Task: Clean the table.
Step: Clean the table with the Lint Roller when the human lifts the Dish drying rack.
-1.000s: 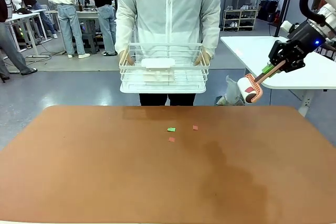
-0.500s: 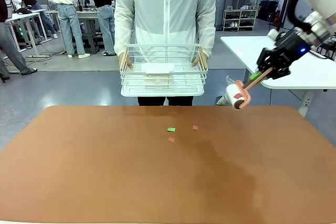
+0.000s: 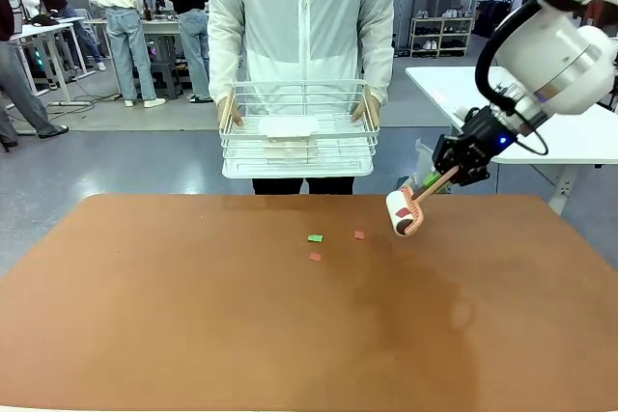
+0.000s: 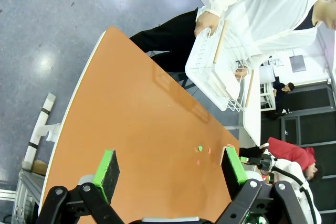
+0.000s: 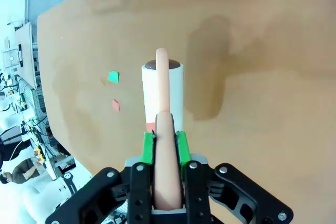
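**Right gripper clamped on a lint roller over the table**

You see the right gripper (image 3: 434,178) closed on the pink handle of a lint roller (image 3: 404,212). The roller's white drum hangs just beyond the fingertips, over the table (image 3: 193,315). A green scrap (image 3: 315,237) and two red scraps (image 3: 359,234) lie on the tabletop off to one side of the drum, one red scrap nearest it. The left gripper (image 4: 170,166) stands with its jaws wide apart and nothing between them, the table beneath it.

near corners of table (image 3: 145,335) off-frame
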Robot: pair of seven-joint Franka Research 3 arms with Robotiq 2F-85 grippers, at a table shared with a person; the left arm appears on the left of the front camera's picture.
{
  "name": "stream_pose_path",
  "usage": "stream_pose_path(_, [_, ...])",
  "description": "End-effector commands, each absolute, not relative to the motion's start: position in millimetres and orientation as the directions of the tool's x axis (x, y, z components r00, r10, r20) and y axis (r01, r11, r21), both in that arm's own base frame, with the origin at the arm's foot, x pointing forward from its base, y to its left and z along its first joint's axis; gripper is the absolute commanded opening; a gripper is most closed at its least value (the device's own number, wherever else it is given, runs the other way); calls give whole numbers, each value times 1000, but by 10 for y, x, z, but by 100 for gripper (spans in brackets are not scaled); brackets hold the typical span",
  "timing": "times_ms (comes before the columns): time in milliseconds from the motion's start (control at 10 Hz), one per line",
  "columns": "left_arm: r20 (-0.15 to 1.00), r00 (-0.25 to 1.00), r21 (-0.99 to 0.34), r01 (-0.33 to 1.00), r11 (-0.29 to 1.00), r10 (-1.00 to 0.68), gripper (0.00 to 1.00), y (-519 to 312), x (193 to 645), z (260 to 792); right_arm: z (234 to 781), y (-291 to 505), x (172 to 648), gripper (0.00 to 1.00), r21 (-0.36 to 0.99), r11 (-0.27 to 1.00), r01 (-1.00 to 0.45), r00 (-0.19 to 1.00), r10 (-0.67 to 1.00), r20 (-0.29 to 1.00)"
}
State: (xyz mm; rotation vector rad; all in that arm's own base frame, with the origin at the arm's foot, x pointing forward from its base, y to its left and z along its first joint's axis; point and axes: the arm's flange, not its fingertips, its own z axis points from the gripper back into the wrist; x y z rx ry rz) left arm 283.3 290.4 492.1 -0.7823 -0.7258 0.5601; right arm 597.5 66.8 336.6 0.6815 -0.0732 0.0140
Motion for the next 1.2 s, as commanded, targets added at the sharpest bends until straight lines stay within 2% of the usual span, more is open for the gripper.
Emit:
stream_pose_path(0, [386,628,-794,-148,590,676,100,2943,2830,4912,3213,730,5984,21,642,766,-36,997,-16,75])
stream_pose_path(400, [386,628,-794,-148,590,676,100,2943,2830,4912,2959,666,5941,21,620,784,22,998,-52,30])
stream_pose_path(700, [386,628,-794,-148,590,676,100,2943,2830,4912,2763,657,5962,21,638,764,98,995,-68,-71])
stream_pose_path(900, [386,628,-794,-148,590,676,100,2943,2830,4912,2735,821,5977,21,639,758,129,991,-82,-102])
stream_pose_path(1100, [386,628,-794,-148,590,676,100,2943,2830,4912,2676,1217,6003,21,642,759,110,990,-28,-138])
